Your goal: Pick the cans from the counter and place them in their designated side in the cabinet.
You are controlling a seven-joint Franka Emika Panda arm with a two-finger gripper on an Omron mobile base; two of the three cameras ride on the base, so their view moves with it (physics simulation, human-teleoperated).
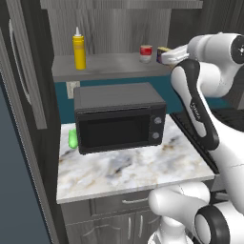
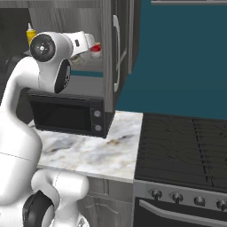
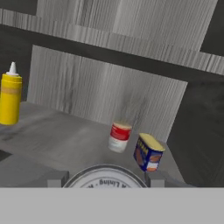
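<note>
Grey cabinet shelf (image 3: 57,140), red-and-white can (image 3: 119,136) standing upright, gripper (image 3: 105,178) clenched on second can (image 3: 105,180), tipped on its side.

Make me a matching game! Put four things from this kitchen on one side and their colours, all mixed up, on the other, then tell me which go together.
Things:
1. squeeze bottle
2. microwave
3. can on the shelf
4. small thing beside the microwave

Colours:
A. green
B. red and white
C. yellow
D. black

Pairs: 1-C, 2-D, 3-B, 4-A
</note>
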